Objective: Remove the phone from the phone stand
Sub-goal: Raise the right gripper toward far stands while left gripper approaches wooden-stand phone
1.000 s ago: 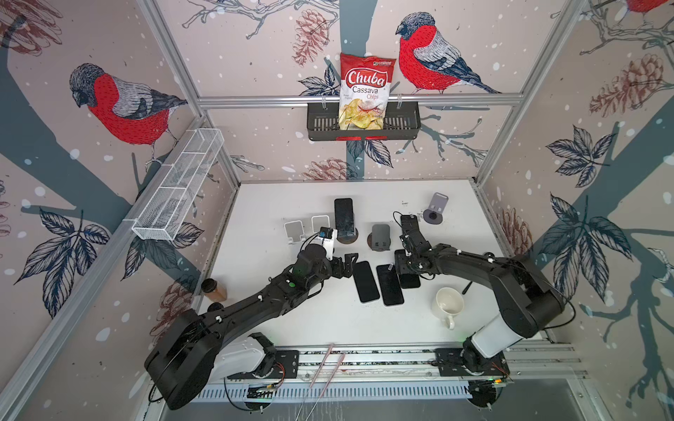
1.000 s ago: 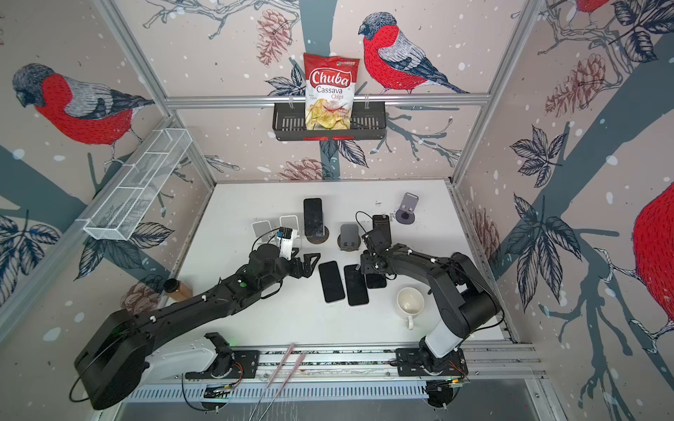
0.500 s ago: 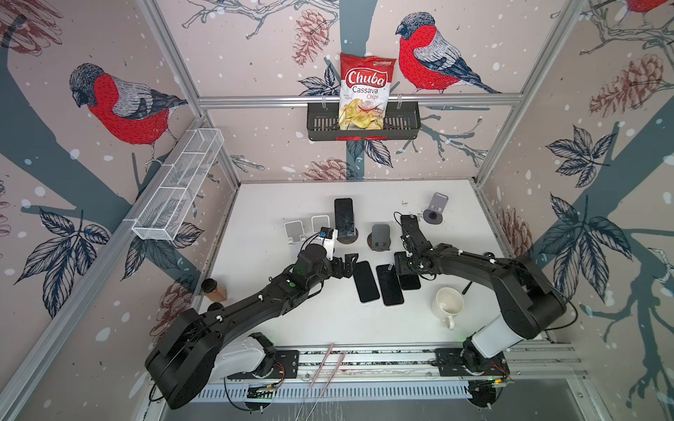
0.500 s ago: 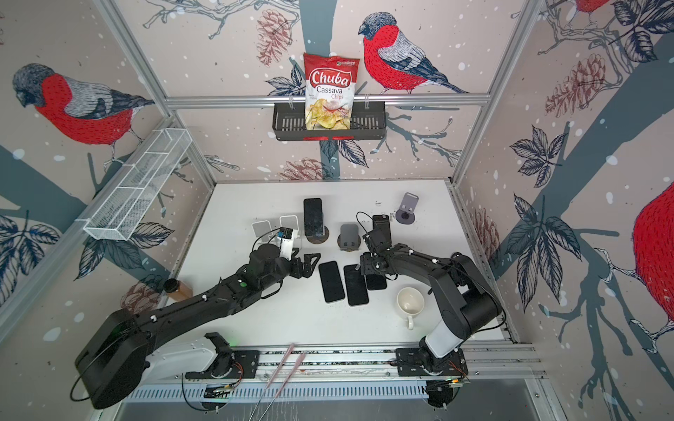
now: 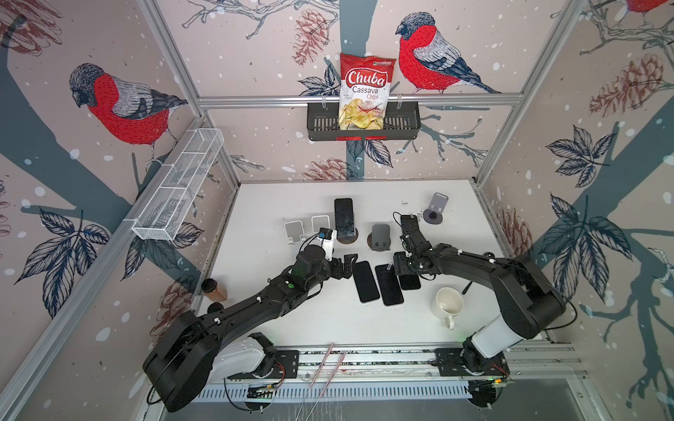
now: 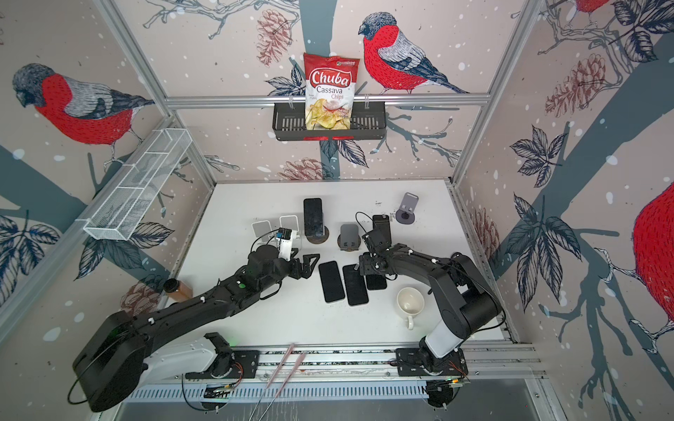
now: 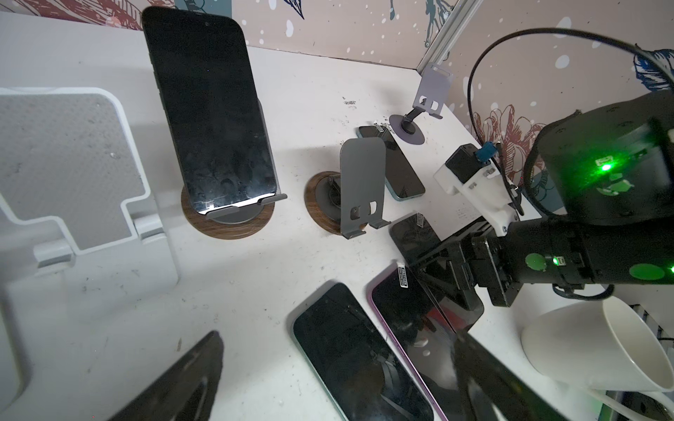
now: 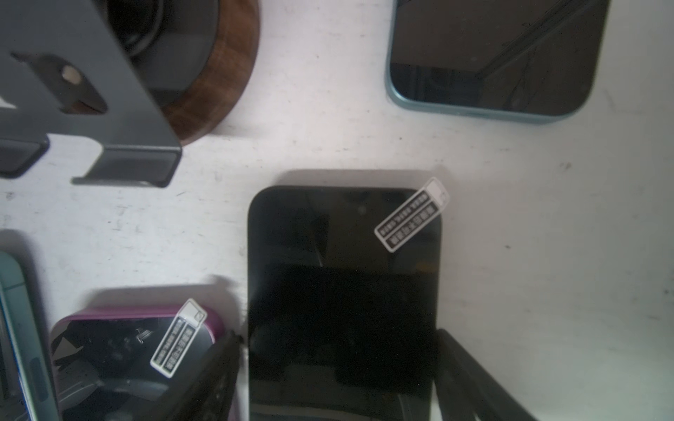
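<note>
The right gripper (image 8: 339,368) is straddling a black phone (image 8: 343,291) lying flat on the worktop (image 5: 291,320), jaws parted, not clamping. The left gripper (image 5: 346,268) is hovering wide open. One phone (image 5: 344,218) is leaning in its wood-based stand (image 7: 228,222), unremoved.

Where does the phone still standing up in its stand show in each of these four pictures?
Top views: phone mid-table, on the wood-based stand.
Left wrist view: phone large, upper left of the picture.
Right wrist view: not in it.
Shared landmark: the empty grey stand beside it.
</note>
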Action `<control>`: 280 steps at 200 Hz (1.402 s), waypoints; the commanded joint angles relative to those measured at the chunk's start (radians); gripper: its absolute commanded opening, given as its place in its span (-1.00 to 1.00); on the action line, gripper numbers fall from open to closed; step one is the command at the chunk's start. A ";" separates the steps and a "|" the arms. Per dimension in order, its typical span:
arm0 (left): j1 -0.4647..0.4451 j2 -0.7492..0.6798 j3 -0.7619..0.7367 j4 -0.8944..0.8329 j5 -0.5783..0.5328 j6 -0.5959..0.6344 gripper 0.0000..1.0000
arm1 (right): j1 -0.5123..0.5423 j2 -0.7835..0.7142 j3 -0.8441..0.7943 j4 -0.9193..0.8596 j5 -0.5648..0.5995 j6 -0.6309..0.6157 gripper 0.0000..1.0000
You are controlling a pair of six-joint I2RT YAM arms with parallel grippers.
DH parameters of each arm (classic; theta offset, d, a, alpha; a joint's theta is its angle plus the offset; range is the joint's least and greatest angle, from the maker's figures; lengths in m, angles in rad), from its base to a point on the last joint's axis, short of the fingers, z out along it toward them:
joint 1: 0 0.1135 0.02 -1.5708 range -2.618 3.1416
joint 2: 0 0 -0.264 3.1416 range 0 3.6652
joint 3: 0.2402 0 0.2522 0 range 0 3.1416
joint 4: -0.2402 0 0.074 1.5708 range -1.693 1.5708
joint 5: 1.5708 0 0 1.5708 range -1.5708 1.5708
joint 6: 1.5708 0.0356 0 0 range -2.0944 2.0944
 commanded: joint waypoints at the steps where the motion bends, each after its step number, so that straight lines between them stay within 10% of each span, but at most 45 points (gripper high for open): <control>1: -0.001 -0.001 -0.003 0.037 -0.013 0.007 0.93 | 0.001 0.008 0.002 -0.066 0.002 0.026 0.69; 280: -0.001 -0.025 0.056 -0.067 -0.059 -0.054 0.93 | -0.039 -0.142 0.128 0.048 -0.018 0.016 0.87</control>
